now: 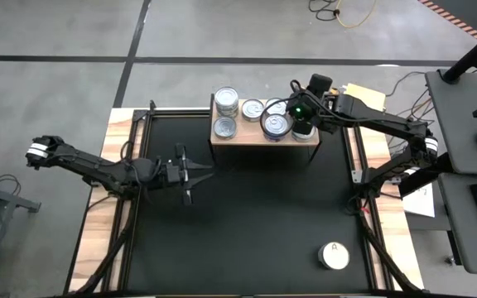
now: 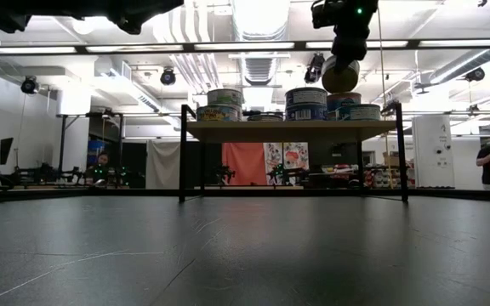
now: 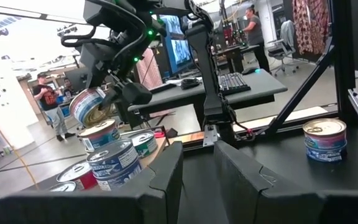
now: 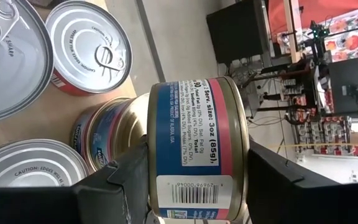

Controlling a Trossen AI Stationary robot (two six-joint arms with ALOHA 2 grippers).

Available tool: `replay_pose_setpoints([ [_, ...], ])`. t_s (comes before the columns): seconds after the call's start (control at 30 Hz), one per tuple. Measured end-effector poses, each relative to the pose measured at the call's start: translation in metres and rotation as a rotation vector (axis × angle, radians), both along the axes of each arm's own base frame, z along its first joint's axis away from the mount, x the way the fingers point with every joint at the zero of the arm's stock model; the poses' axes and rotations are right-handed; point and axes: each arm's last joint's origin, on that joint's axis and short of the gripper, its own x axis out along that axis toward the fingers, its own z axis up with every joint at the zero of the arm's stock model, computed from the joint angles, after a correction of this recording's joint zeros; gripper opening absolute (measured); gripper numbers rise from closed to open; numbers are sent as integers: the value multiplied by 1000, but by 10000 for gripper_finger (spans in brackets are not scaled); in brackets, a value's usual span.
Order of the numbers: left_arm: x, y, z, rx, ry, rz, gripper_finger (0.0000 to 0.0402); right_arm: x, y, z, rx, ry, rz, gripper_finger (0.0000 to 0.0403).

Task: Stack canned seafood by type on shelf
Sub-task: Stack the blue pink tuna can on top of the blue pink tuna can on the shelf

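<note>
A blue-and-pink labelled tin (image 4: 197, 149) sits clamped on its side between the two dark fingers of the right hand (image 4: 194, 165), its barcode facing the wrist camera; in the low view this held tin (image 2: 340, 75) hangs at the upper right of the frame, clear above the cans standing on the shelf (image 2: 292, 129). From above, the right hand (image 1: 303, 118) is over the right end of the light wooden shelf (image 1: 253, 137), in the upper middle of the frame. On the board stand several silver-topped tins: a stack of two at its upper left (image 1: 226, 101), one below it (image 1: 224, 127), a smaller one in the middle (image 1: 253, 108) and a wide one (image 1: 276, 125) just beside the hand. A white-topped tin marked "A" (image 1: 334, 256) stands alone on the black counter (image 1: 247, 223) at the lower right, well apart from the shelf. The left hand (image 1: 190, 174) hovers over the counter at centre left, below the shelf's left end, its fingers (image 3: 166, 171) only narrowly parted and holding nothing.
</note>
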Motion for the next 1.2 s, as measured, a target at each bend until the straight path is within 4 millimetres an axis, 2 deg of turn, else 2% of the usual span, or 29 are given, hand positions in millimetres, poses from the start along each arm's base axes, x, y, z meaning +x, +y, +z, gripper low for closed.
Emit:
replay_pose_setpoints([
  [0.13,1,0,-1,1,5,0,77,0,0,0,2,-8,-7,201],
  [0.4,1,0,-1,1,6,0,77,0,0,-9,13,21,-7,192],
  [0.6,1,0,-1,1,6,0,77,-1,0,-17,20,44,-14,213],
  [0.87,1,0,-2,3,14,0,77,1,1,-18,79,4,15,219],
  [1.2,1,0,-3,1,28,-1,77,1,2,-18,121,-39,8,270],
])
